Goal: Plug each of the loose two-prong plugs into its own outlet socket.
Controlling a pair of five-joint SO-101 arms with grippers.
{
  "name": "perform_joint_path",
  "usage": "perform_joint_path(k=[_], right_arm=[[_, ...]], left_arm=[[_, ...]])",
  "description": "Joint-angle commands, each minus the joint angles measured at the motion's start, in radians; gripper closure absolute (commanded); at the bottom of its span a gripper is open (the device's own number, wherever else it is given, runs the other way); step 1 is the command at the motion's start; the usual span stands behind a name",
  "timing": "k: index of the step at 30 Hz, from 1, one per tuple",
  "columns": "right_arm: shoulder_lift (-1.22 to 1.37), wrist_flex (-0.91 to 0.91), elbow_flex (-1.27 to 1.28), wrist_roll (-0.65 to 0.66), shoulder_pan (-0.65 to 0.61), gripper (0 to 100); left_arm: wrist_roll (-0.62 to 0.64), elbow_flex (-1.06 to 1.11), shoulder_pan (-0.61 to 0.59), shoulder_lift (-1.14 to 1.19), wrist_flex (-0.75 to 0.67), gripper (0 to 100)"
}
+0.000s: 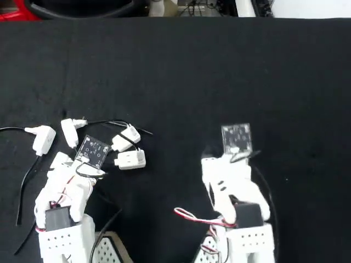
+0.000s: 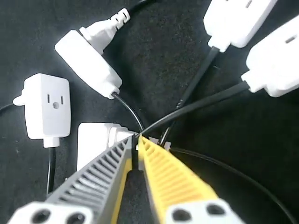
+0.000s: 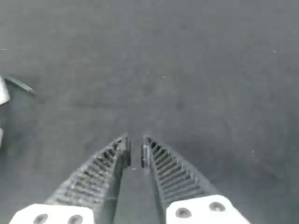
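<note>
White corded blocks [image 2: 46, 109] number five; left hand [image 2: 138, 141] and right hand [image 3: 135, 143] both narrow

Outlet socket [image 2: 236, 18]: body cut by picture edge
Second outlet socket [image 2: 275, 65]: likewise cut
White block [image 2: 93, 137]: partly hidden behind left gripper [image 2: 138, 139], type unclear
White scrap [image 3: 2, 91]: cut off, unidentifiable
Black cord [image 1: 11, 130]: cut at tabletop's left edge

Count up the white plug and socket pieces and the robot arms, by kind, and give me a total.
White blocks: 5, one partly under the left gripper
Slim white plug: 1 clearly seen, joined to a block
Robot arms: 2
Total: 8
</note>
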Motion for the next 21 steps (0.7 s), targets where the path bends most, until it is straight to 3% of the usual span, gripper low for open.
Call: perform_joint_path(k=[1, 8, 15, 19, 21], right_arm=[[-0.110, 0.114, -0.008, 0.006, 0.043, 95.2], [-0.073, 0.302, 0.016, 0.006, 0.055, 95.1], [-0.071, 0.298, 0.016, 0.006, 0.206, 95.1], [-0.071, 0.298, 0.016, 0.006, 0.232, 95.2], [-0.071, 0.298, 0.016, 0.006, 0.232, 95.2]], left_arm=[[0.000, 0.019, 0.012, -0.006, -0.021, 96], [-0.002, 0.019, 0.004, -0.003, -0.002, 96], [-0.002, 0.019, 0.004, -0.003, 0.049, 96], [-0.003, 0.019, 0.005, -0.003, 0.193, 96], [-0.005, 0.019, 0.010, -0.003, 0.192, 96]])
